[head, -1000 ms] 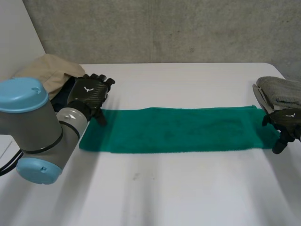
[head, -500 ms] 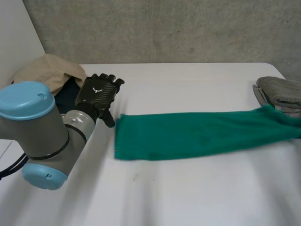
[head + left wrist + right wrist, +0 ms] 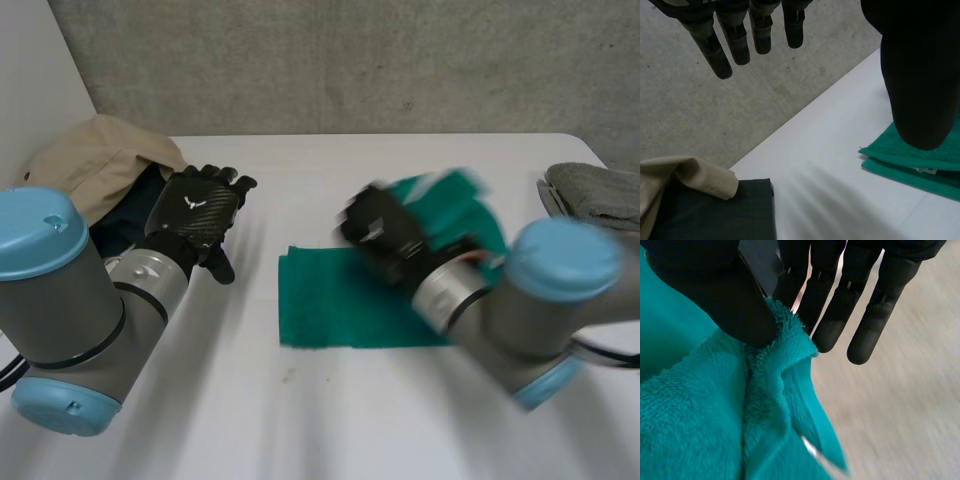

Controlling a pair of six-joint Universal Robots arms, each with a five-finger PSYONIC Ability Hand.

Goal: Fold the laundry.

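Note:
A green towel (image 3: pixel 330 310) lies on the white table (image 3: pixel 330 420), its right part lifted and doubled back over itself. My right hand (image 3: pixel 385 235) holds that lifted end above the towel's middle. In the right wrist view my right hand (image 3: pixel 715 290) pinches the fluffy edge of the towel (image 3: pixel 700 415) between thumb and straight fingers. Left of the towel and apart from it, my left hand (image 3: pixel 195 210) hovers with straight fingers. From the left wrist, my left hand (image 3: pixel 917 65) is empty, and the towel's layered edge (image 3: pixel 920 162) lies beyond its thumb.
A beige garment (image 3: pixel 100 160) is heaped at the back left over a dark cloth (image 3: pixel 125 215); both lie to the left of my left hand. A folded grey towel (image 3: pixel 600 195) sits at the table's right edge.
My right hand has shut on the towel's right end and swept it leftwards over the towel. The whole towel slid right, away from my left hand, which stayed open.

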